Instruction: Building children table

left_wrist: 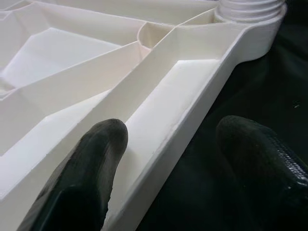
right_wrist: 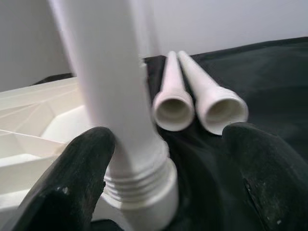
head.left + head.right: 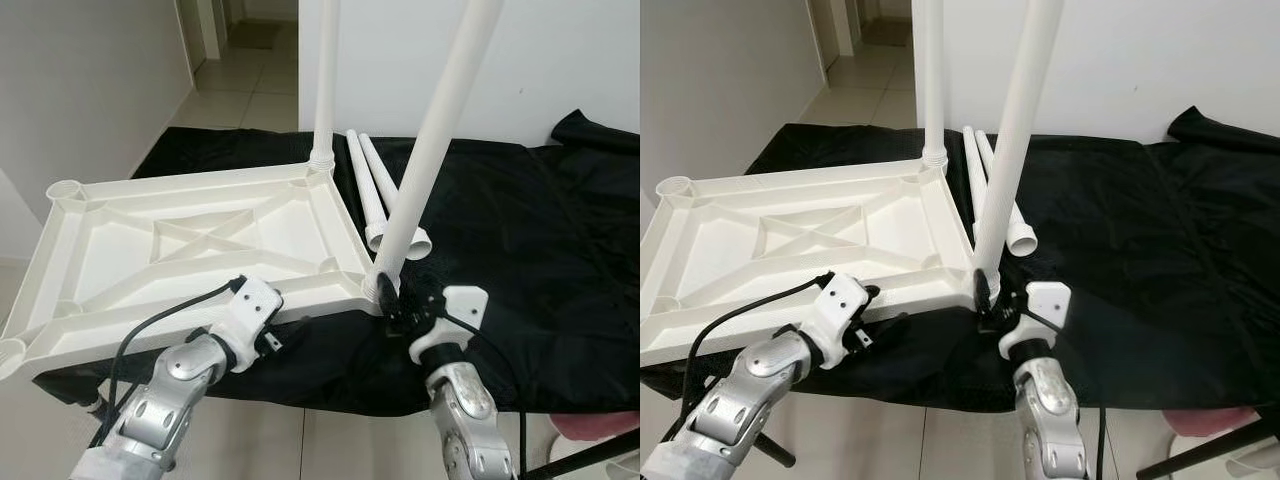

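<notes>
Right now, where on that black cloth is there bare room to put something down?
The widest bare stretch of the black cloth lies right of the two loose legs. A narrower strip runs behind the upturned tabletop. It is crowded at the near corner, where the right gripper works around the standing leg.

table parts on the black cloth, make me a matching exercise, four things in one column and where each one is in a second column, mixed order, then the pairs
Things:
1. upturned tabletop
2. near leg
3. two loose legs
4. left tool

Places:
A. lying side by side on the black cloth
B. at the tabletop's near rim, one finger on each side of it
C. underside up on the cloth
D. standing in the near right corner socket, between the fingers of the right tool

Pairs: 1-C, 2-D, 3-A, 4-B
</notes>
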You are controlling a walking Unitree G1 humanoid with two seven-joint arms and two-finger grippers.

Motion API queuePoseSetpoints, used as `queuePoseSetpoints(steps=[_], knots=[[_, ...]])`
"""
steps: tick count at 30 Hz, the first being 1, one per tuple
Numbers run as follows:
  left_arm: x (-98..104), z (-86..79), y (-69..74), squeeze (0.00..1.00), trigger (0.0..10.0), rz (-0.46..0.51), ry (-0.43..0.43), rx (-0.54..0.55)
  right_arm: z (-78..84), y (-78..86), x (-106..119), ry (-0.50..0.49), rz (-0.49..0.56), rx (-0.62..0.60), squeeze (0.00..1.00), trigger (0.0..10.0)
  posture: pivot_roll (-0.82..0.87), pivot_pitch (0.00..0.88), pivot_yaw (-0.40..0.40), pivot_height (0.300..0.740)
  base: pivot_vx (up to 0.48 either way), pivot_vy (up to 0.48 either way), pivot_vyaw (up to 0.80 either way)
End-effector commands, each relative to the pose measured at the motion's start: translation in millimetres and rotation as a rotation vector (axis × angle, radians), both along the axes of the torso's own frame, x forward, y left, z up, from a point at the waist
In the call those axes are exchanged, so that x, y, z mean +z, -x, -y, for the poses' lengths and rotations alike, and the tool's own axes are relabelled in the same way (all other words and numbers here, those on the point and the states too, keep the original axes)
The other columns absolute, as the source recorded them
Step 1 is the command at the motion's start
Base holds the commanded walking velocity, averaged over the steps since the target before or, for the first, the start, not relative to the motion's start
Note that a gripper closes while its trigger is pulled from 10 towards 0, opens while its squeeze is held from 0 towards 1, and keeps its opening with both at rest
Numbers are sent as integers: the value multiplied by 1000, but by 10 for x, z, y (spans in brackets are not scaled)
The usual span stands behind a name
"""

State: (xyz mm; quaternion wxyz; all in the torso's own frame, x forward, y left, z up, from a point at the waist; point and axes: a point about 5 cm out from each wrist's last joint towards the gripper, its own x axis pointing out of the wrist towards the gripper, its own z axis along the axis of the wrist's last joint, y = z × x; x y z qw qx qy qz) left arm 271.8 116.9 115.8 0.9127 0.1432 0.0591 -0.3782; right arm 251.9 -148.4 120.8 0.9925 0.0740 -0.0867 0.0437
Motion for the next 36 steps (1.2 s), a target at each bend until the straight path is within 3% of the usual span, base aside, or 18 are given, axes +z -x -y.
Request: queuePoseSetpoints(steps=[1,3,13,21,25,26,27,28,29,30,35,36], knots=[[-69,-143,-30,0,10000,-5,-42,110,30,35,-7,5,0,-9,0,10000,-15,0,26,740,0,0,0],[-69,-143,-30,0,10000,-5,-42,110,30,35,-7,5,0,-9,0,10000,-15,0,26,740,0,0,0],[-259,-485,-165,0,10000,-73,-176,258,41,15,-11,7,3,-24,0,10000,-22,0,40,740,0,0,0],[-302,-581,-227,0,10000,-99,-208,329,28,-11,2,2,11,-28,0,10000,-23,0,53,740,0,0,0],[-329,-673,-262,0,9608,-132,-176,394,33,-35,5,2,16,-36,0,10000,-30,0,63,740,0,0,0],[-330,-688,-266,0,4000,-136,-171,407,31,-41,9,1,19,-36,0,10000,-30,0,64,740,0,0,0],[-330,-688,-266,0,4000,-136,-171,407,31,-41,9,1,19,-36,0,10000,-30,0,64,740,0,0,0],[-336,-701,-274,0,2314,-140,-168,420,26,-44,13,0,21,-36,0,10000,-31,0,65,740,0,0,0],[-336,-701,-274,0,2314,-140,-168,420,26,-44,13,0,21,-36,0,10000,-31,0,65,740,0,0,0],[-337,-722,-293,0,0,-138,-167,447,20,-51,19,1,23,-36,0,10000,-32,0,67,740,0,0,0],[-373,-758,-368,0,235,-145,-171,545,-10,-86,41,9,34,-34,0,10000,-30,0,66,740,0,0,0],[-380,-735,-375,0,4588,-150,-162,543,-25,-92,45,5,35,-31,0,10000,-31,0,69,740,0,0,0]])
